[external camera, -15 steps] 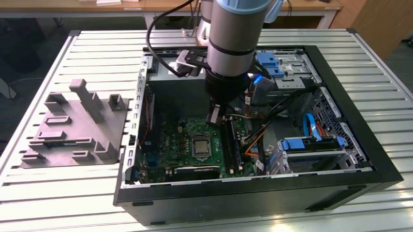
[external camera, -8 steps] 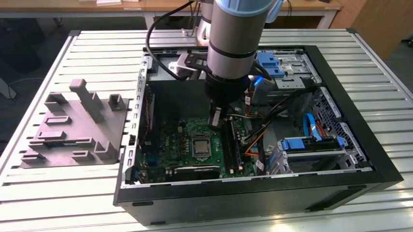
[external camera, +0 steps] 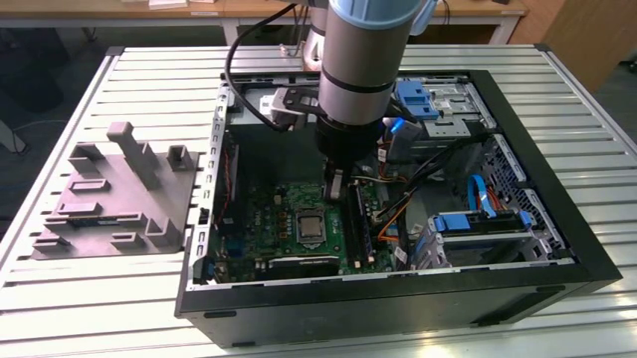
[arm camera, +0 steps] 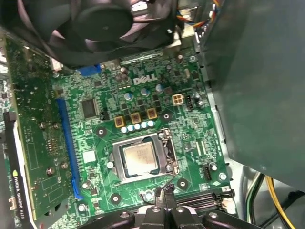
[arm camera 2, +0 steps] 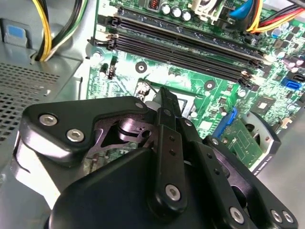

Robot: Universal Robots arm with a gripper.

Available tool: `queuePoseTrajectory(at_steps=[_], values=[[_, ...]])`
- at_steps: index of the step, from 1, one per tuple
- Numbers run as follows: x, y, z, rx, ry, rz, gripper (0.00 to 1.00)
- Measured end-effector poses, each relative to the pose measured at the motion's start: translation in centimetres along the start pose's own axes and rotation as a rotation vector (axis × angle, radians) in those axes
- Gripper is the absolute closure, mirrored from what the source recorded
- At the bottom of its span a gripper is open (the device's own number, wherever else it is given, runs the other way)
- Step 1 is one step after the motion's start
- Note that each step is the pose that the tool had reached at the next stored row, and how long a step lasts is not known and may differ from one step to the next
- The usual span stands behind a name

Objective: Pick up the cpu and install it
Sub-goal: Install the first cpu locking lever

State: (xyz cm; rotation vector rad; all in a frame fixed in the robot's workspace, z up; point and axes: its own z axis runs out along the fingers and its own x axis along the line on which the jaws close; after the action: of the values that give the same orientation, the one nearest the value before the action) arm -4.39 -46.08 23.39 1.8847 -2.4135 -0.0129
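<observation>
On the exterior view's left, we see a grey moulded tray (external camera: 115,201) on the table (external camera: 557,67). Further right, inside the open computer case (external camera: 557,246), our gripper (arm camera: 163,200) hangs with fingers together beside the socket (arm camera: 141,160), where the cpu (arm camera: 139,158) already lies. We judge that an unlatched socket could leave it loose.

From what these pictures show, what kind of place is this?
Probably a lab or workshop test cell for computer assembly. An open computer case lies on a slatted metal table, a grey moulded tray sits beside it, and wooden desks stand behind.
</observation>
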Motion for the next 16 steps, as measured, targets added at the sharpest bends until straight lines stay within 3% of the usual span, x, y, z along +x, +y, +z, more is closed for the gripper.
queuePoseTrajectory(at_steps=[16], values=[[0.21,-0.03,0.02,0.0003,0.0003,-0.005,0.89]])
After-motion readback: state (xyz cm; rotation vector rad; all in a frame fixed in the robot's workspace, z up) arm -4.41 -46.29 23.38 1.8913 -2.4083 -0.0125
